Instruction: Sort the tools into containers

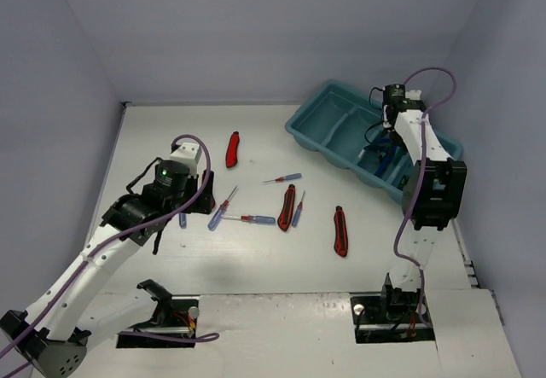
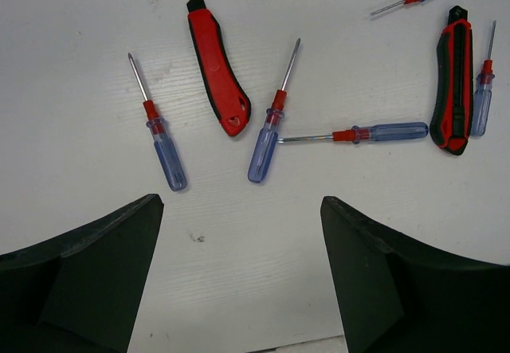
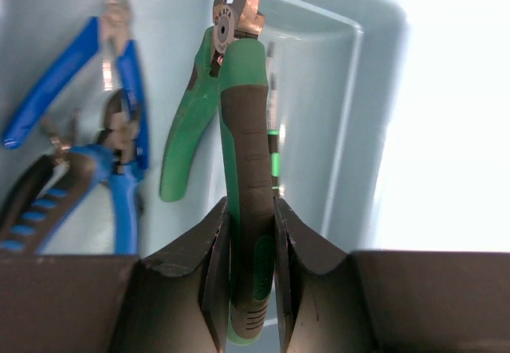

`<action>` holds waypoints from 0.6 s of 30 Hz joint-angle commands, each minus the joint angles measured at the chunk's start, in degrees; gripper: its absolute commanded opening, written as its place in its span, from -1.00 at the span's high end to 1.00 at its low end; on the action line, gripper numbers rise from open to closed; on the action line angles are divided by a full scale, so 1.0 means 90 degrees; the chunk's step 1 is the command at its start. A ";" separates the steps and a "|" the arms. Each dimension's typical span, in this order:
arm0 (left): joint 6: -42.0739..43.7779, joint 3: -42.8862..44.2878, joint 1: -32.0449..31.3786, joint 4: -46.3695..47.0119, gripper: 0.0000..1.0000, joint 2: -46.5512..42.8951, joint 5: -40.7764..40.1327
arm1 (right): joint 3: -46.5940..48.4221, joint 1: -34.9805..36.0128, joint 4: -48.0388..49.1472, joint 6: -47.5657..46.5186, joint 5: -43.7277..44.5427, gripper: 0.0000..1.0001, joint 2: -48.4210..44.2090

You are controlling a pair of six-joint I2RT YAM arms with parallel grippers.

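**Right arm.** The fingers of the right gripper [image 3: 251,209] are pressed onto one handle of the green pliers [image 3: 243,130], pinching it near its end. That handle stands straight out from between the fingers. The second handle splays off to the left, and the steel nose points away from the wrist. The pliers are over a compartment of the teal tray [image 3: 351,90]; whether the nose touches its floor cannot be told. In that compartment, left of the held tool, lie blue pliers [image 3: 119,74] and a second pair with blue-black handles [image 3: 48,194]. In the top view the arm reaches over the tray's right-hand end and hides which compartment this is.

**Left arm.** The fingers of the left gripper [image 2: 241,209] are spread wide with nothing between them, above the white surface [image 2: 80,170]. Every loose tool lies beyond the fingertips.
- One blue-handled screwdriver [image 2: 169,162] lies ahead of the finger on the left of the wrist view.
- A second screwdriver [image 2: 263,150] lies ahead of the gap, handle end toward the gripper.
- A third screwdriver [image 2: 390,131] lies crosswise, its tip just beside the second's handle.
- A red knife [image 2: 219,70] lies between the first two screwdrivers.
- Farther right is a red-black knife [image 2: 453,82] with another screwdriver [image 2: 480,110] just beside it.
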 commanded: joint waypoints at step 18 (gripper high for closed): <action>-0.0084 0.0125 0.0038 0.0029 -0.54 -0.0052 -0.0130 | 0.0561 0.0125 -0.0138 0.0077 0.0467 0.69 0.0423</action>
